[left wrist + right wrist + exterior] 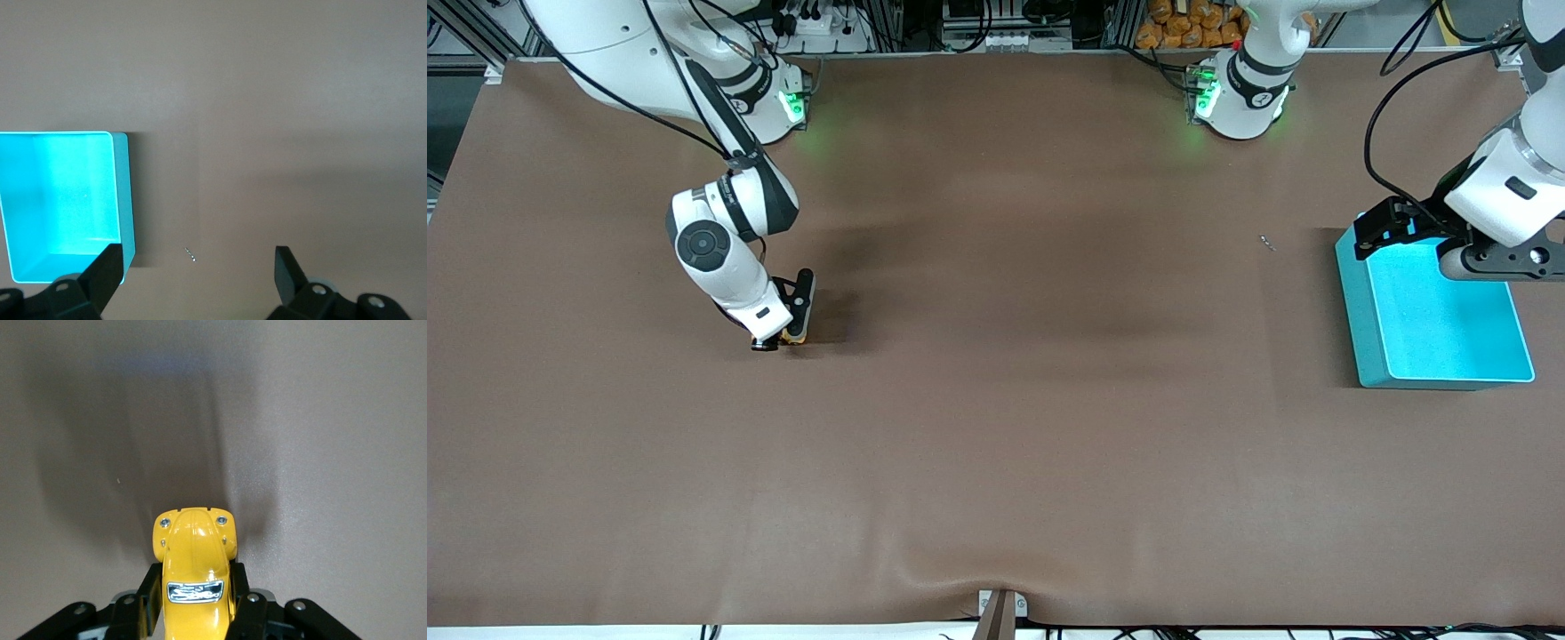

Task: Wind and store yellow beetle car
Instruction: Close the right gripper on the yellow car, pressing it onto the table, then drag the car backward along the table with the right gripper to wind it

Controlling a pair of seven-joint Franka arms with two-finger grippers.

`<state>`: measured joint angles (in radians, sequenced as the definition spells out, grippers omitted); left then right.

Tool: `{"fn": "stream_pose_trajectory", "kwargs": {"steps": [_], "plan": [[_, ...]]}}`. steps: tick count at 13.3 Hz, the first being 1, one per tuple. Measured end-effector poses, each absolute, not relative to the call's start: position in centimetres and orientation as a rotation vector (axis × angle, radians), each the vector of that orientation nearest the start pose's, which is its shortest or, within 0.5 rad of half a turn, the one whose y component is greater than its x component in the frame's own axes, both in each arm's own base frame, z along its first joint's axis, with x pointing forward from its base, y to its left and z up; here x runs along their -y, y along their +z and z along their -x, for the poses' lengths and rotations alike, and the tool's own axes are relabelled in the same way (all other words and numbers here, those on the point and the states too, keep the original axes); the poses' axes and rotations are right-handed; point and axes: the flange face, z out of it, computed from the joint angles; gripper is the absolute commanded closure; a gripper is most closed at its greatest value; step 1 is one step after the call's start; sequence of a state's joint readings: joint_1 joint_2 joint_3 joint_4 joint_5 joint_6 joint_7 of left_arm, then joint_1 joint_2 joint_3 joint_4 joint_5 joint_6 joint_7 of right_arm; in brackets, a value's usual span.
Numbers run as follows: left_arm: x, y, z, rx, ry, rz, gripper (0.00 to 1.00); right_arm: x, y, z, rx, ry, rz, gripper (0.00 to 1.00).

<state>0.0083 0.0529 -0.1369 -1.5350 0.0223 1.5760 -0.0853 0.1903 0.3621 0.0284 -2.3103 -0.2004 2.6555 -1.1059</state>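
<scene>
The yellow beetle car sits between the fingers of my right gripper, which is shut on its sides. In the front view the car shows only as a small yellow patch at the fingertips of the right gripper, down at the table surface toward the right arm's end. The teal bin stands toward the left arm's end. My left gripper is open and empty, held over the bin's edge that lies farther from the front camera. In the left wrist view the bin is beside the open left gripper.
A tiny metal bit lies on the brown mat beside the bin, toward the middle; it also shows in the left wrist view. A mat clamp sits at the table's near edge.
</scene>
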Motion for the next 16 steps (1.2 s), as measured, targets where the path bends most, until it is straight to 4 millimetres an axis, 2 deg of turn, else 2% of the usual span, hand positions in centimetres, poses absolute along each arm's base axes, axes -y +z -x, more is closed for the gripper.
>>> {"fn": "stream_pose_trajectory", "kwargs": {"steps": [4, 16], "plan": [[6.5, 61.3, -56.8, -0.057, 0.003, 3.123, 0.00, -10.7, 18.5, -51.0, 2.214, 0.094, 2.318, 0.82], [6.4, 61.4, -56.9, 0.008, -0.006, 3.121, 0.00, -4.5, 18.4, -51.6, 2.209, 0.120, 2.305, 0.81]]}}
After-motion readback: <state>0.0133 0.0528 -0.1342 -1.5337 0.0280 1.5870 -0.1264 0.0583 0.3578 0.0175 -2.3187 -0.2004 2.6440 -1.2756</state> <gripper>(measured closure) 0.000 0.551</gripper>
